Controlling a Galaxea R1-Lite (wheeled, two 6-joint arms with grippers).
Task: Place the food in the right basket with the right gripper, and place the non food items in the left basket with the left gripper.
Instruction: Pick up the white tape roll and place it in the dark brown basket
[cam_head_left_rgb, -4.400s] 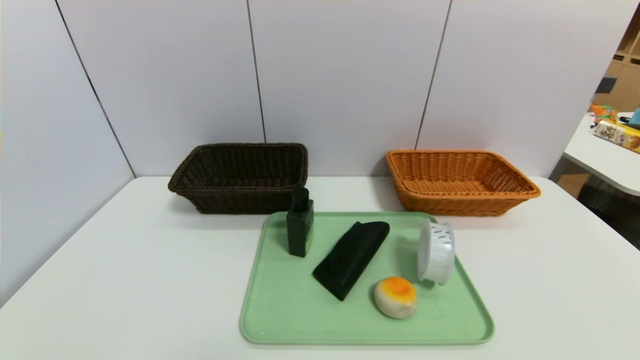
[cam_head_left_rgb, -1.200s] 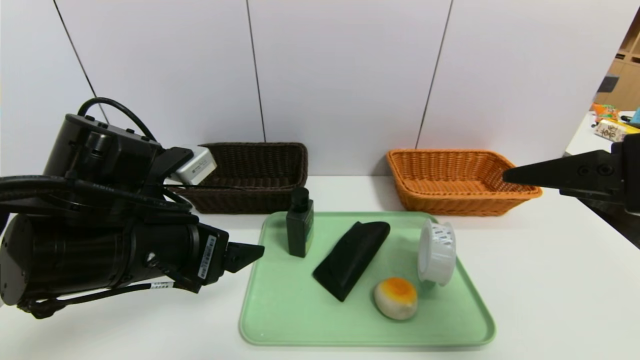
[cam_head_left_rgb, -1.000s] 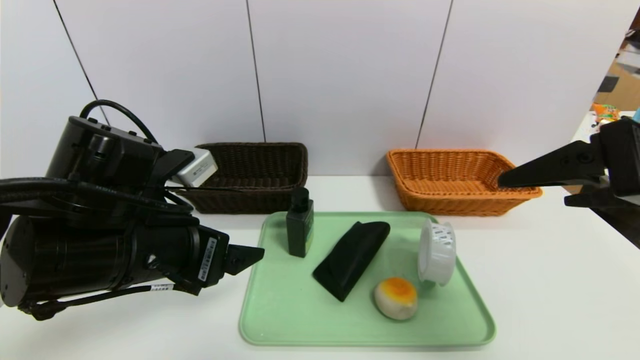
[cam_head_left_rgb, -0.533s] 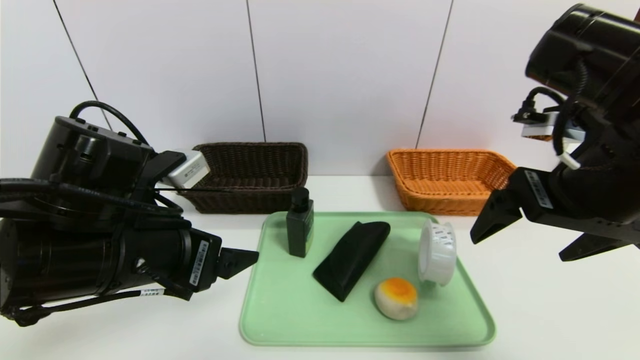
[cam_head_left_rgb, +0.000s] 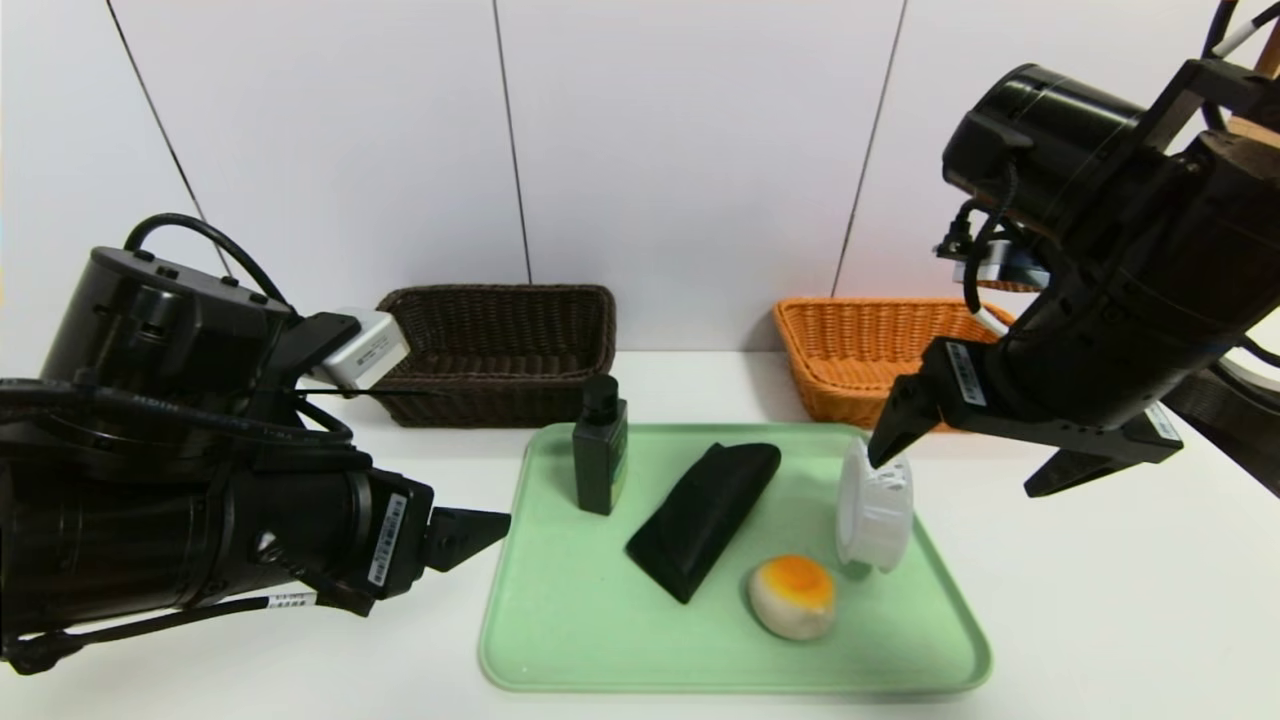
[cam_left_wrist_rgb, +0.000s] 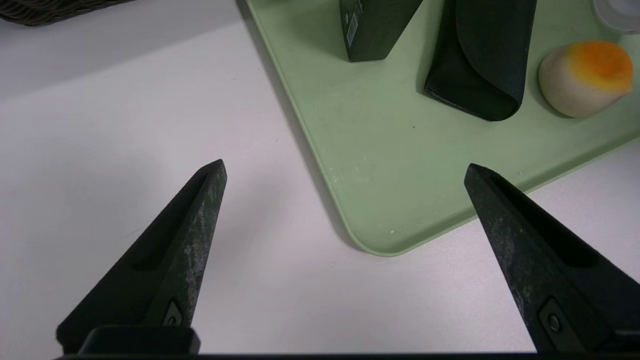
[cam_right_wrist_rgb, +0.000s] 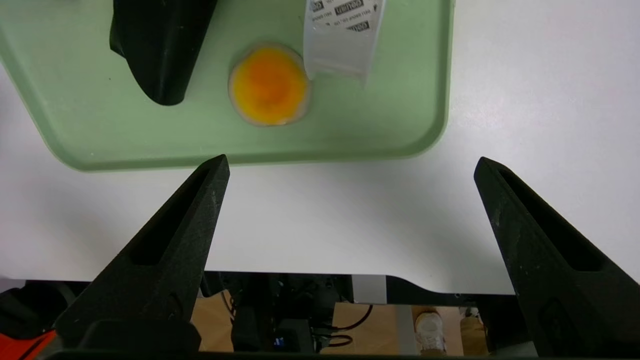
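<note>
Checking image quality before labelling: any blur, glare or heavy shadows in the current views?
Head view: even light, soft shadows under the green tray; tabletop edges bow from the wide lens. Left wrist view: sharp; open left gripper throws faint shadows on the white table. Right wrist view: bun slightly soft, roll label legible, open right gripper dark, no glare.

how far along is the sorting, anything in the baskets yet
Nothing sorted yet: the bun, bottle, black block and roll all sit on the green tray. Neither gripper holds anything; the right gripper hangs open above the tray's right side, the left gripper waits open beside it.
</note>
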